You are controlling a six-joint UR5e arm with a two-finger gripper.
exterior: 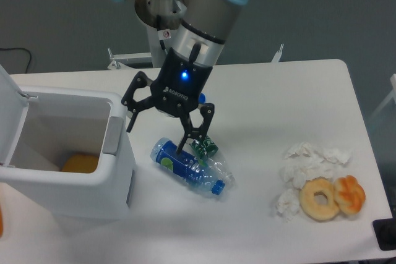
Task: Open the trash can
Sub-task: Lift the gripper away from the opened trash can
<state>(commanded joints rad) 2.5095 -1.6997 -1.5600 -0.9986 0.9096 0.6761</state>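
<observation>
White plastic throughout: one large boxy white trash can (68,177) with rounded corners stands at the table's left edge, lid (11,106) swung up and back, interior exposed. One grey push tab (114,135) on its right rim. One orange rounded item (80,164) lies inside at the bottom.

One black two-finger gripper (156,129) hangs just right of the can, fingers spread wide apart, holding nothing; blue light lit on its body. White lettering there reads "ROBOTIQ".

One clear crushed plastic bottle (192,167) with blue cap and blue label lies on its side below the gripper; label text unreadable. One other clear crushed bottle with green label touches it.

Right side: one cluster of crumpled white tissues (306,164); one tan ring doughnut (320,198) touching one orange-glazed pastry (349,194).

Surface: one white table (278,91), smooth. Room behind: grey wall, one black cable (18,52) at upper left.
</observation>
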